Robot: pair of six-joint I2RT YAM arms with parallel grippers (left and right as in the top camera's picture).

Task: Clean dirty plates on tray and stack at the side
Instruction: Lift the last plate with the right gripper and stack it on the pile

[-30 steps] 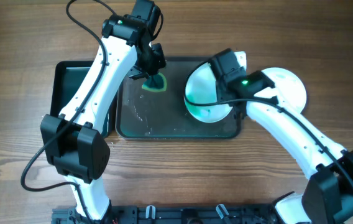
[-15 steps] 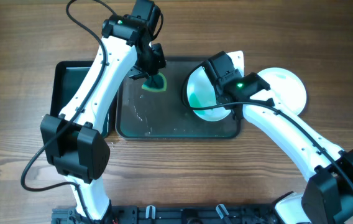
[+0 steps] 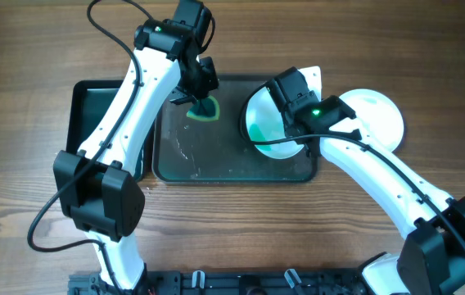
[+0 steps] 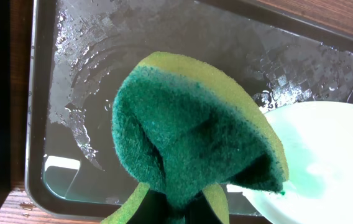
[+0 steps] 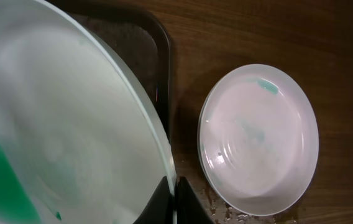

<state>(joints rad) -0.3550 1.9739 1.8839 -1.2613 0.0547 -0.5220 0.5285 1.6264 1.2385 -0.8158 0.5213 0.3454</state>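
Note:
My right gripper (image 3: 294,115) is shut on the rim of a white plate (image 3: 267,124) with teal-green smears and holds it tilted over the right end of the large dark tray (image 3: 216,160). In the right wrist view the plate (image 5: 58,130) fills the left side, its rim pinched between my black fingers (image 5: 164,202). My left gripper (image 3: 198,94) is shut on a green and yellow sponge (image 3: 205,110) over the tray's far middle. The sponge (image 4: 189,130) fills the left wrist view beside the plate (image 4: 325,162). White plates (image 3: 376,119) are stacked on the table right of the tray.
A smaller black tray (image 3: 93,123) lies left of the large tray, partly under my left arm. The large tray's surface (image 4: 164,37) is wet with water streaks. The stacked plates (image 5: 260,137) show faint teal marks and water drops beside them.
Between one second and half a second ago my right gripper shifted the held plate slightly left and tilted it more. Since then nothing has visibly moved. The left arm has stayed still.

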